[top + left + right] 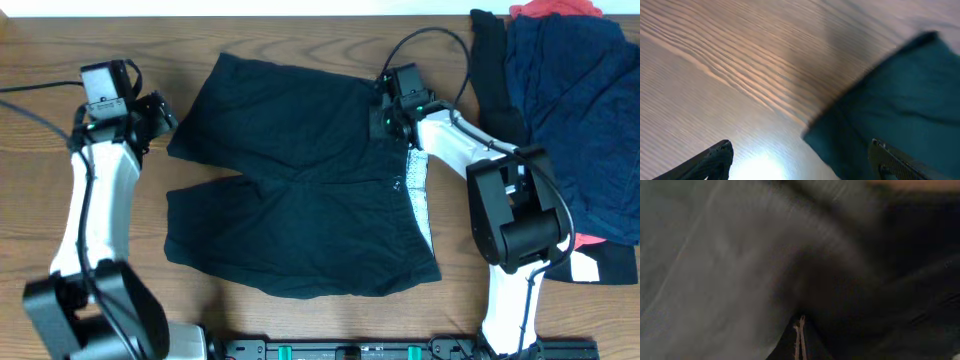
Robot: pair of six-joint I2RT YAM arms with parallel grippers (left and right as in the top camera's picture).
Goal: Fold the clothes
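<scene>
— Two grippers and one pair of shorts [300, 180], spread flat in the middle of the tabletop [300, 30]. What's on the left?

— Left gripper [158, 112] hangs over bare wood just beside the upper leg hem and touches nothing. Its wrist view shows both fingers [715, 160] set well apart, with the hem corner lying near the right-hand one.

— And the shorts?

— Legs point left and the waistband is on the right. One strip of pale speckled lining [420, 200] is turned out along the waist edge. One small pale mark [397, 183] sits near the waistband, too small to read.

— Right gripper?

— Right gripper [385, 108] is down on the waistband's upper end. Its wrist view is dark and blurred. The fingertips [800, 332] look pressed together, but I cannot tell whether cloth is nipped between them.

— Further right?

— One pile. I count a black piece [490, 60], a navy piece [580, 110] and red cloth [555, 10] showing in two spots. One white patch [600, 268] lies at the pile's lower end, and any writing on it is unreadable.
</scene>
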